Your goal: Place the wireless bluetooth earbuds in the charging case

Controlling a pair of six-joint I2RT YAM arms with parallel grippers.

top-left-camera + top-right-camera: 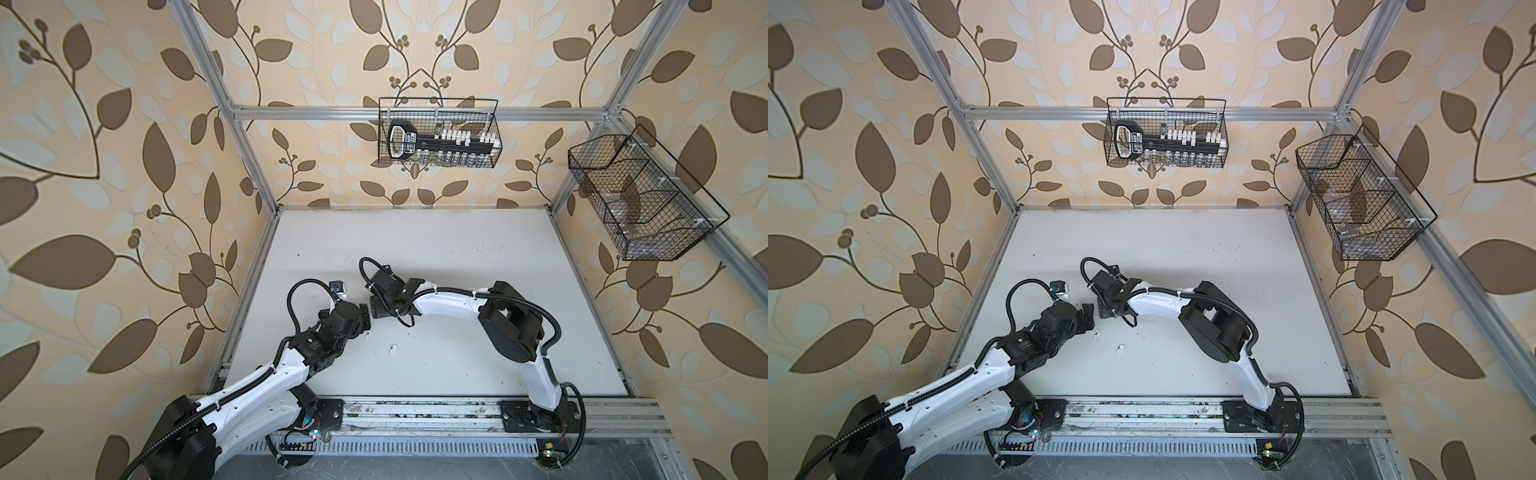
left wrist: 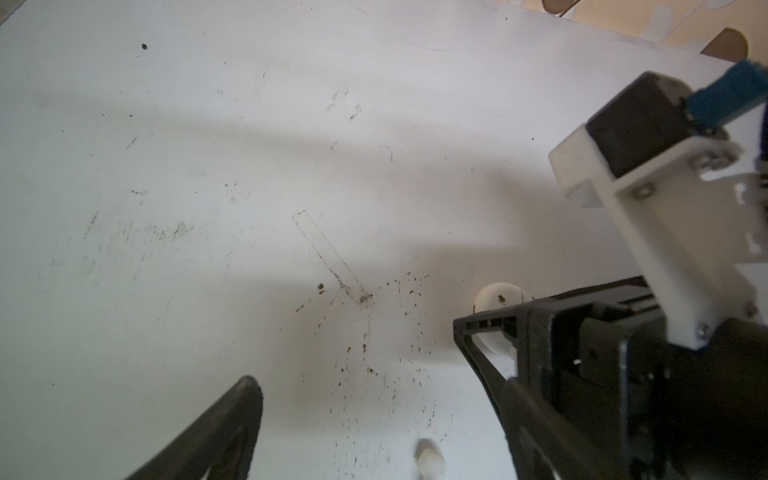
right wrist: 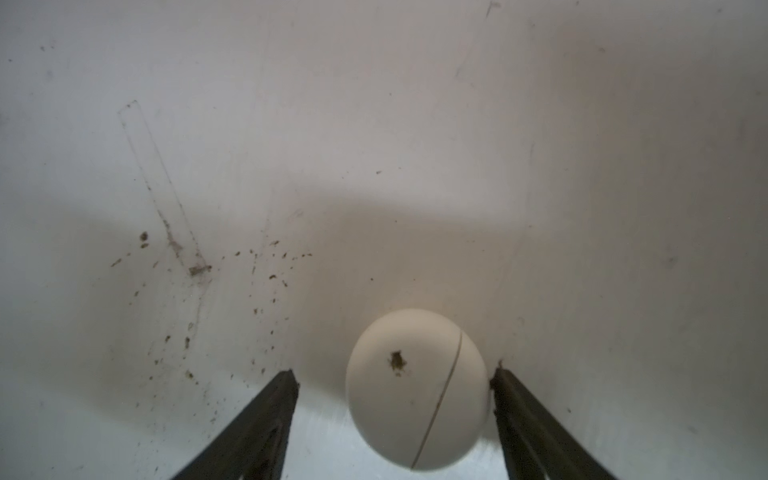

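A round white charging case [image 3: 415, 390], closed along a thin seam and marked with a brown smudge, lies on the white table [image 1: 457, 257]. My right gripper [image 3: 395, 372] is open around it: one finger almost touches it, the other stands apart. In the left wrist view the case [image 2: 496, 297] peeks out behind the right gripper's finger. My left gripper [image 2: 379, 380] is open, and a white earbud [image 2: 430, 459] lies on the table between its fingers. In both top views two white earbuds [image 1: 366, 337] [image 1: 392, 349] lie just in front of the meeting grippers, which hide the case.
A black wire basket [image 1: 438, 133] with a black-and-white tool hangs on the back rail. Another wire basket [image 1: 640, 199] hangs on the right frame. Brown specks [image 2: 374, 357] dot the table near the grippers. A metal rail [image 1: 415, 411] runs along the front edge.
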